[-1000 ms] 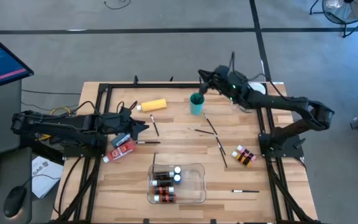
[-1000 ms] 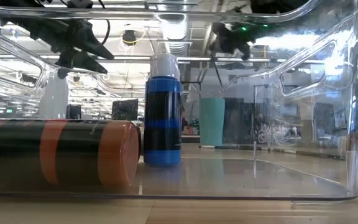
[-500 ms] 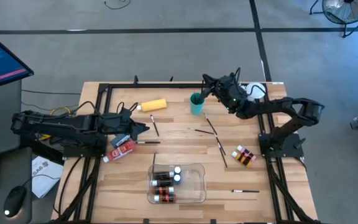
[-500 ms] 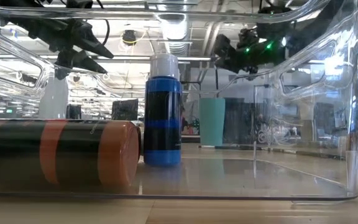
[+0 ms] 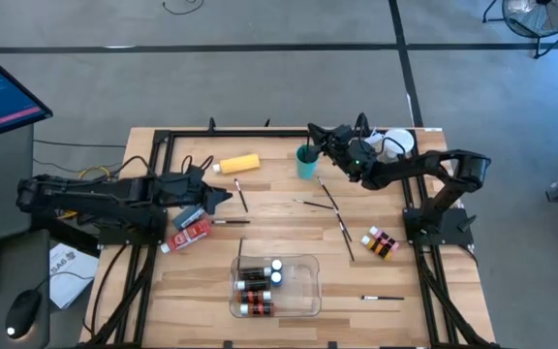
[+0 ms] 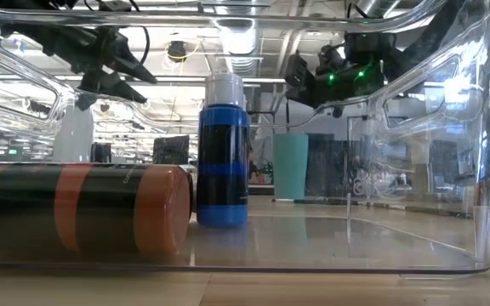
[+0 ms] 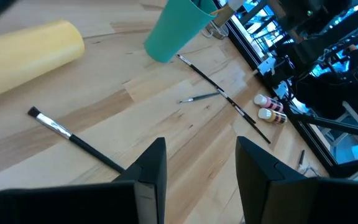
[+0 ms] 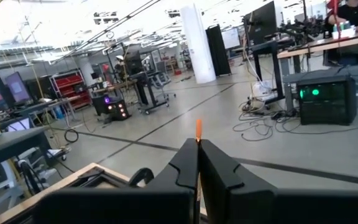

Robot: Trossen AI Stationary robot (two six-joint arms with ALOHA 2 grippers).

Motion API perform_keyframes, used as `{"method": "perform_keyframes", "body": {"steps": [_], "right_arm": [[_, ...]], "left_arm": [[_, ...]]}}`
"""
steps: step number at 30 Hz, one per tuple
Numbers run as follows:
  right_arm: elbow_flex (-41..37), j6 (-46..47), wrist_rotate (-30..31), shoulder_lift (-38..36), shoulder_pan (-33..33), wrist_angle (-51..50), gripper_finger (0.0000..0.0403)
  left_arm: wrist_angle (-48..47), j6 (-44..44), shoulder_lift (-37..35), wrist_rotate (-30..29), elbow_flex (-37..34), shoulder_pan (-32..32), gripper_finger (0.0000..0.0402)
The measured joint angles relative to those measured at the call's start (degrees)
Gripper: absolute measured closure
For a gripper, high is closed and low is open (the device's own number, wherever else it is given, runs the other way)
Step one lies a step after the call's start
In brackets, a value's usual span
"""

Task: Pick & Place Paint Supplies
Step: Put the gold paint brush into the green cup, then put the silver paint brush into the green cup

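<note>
Taking the table's (image 5: pixel 289 242) far edge as 12 o'clock, we count from the near edge outward. At 5 o'clock lies one short brush (image 5: pixel 383 298), its long axis running 9 to 3. At 6 o'clock sits the clear tray (image 5: pixel 314 283) with small brown bottles (image 5: pixel 253 281) lying down and a blue bottle (image 6: pixel 222 153) standing upright, white cap up (we cannot fix their number from above). Toward 4 o'clock two small white-capped bottles (image 5: pixel 380 242) lie touching.

At 8 o'clock lie two tubes, one red (image 5: pixel 194 234) and one grey-blue (image 5: pixel 188 215), just beside each other.

Five more thin dark brushes lie mid-table. One (image 5: pixel 344 236) runs 11 to 5. Two lie beneath the cup, the long one (image 5: pixel 327 194) also running 11 to 5. One (image 5: pixel 241 197) sits just beside the left claw, and one (image 5: pixel 229 222) lies beside the tubes.

The left claw (image 5: pixel 227 199) hovers at 9 o'clock, its jaws partly apart and empty.

Farther off, one large yellow bottle (image 5: pixel 238 164) lies roughly 9 to 3, cap toward 9. One teal cup (image 5: pixel 306 163) stands at 12 o'clock. Just above its far rim, the right claw (image 5: pixel 312 131) is pinched on an orange-tipped brush (image 8: pixel 197 127).
</note>
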Motion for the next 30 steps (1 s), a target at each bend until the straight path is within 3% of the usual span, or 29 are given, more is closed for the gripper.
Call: {"method": "perform_keyframes", "body": {"steps": [18,30], "right_arm": [[0.0,0.2,0.1,-2.0,2.4,0.5,0.0292],[0.3,0.6,-3.1,-15.6,7.3,-6.4,0.0281]], "left_arm": [[0.0,0.1,0.0,0.0,0.0,0.3,0.0302],[1.0,0.3,0.0,-2.3,0.0,0.3,0.0302]]}}
